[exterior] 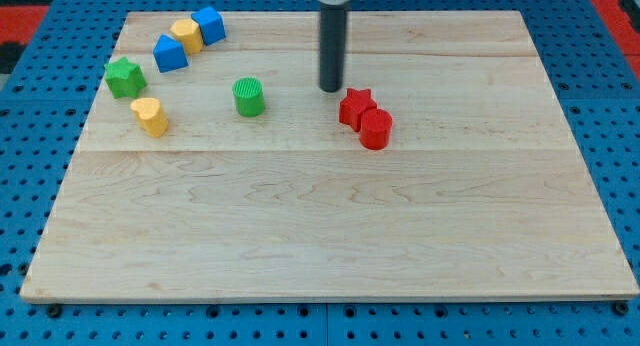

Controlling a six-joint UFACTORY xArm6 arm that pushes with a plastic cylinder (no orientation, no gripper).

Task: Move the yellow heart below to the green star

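The yellow heart (149, 116) lies on the wooden board near the view's left edge, just below and slightly right of the green star (125, 77); a small gap separates them. My tip (331, 89) rests on the board near the top middle, far to the right of both. It stands just left of and above the red star (355, 107) and right of the green cylinder (249, 96). It touches no block.
A red cylinder (376, 129) touches the red star at its lower right. At the top left a yellow block (186, 33) sits between two blue blocks (170, 53) (209, 24). The board (330, 236) lies on a blue pegboard.
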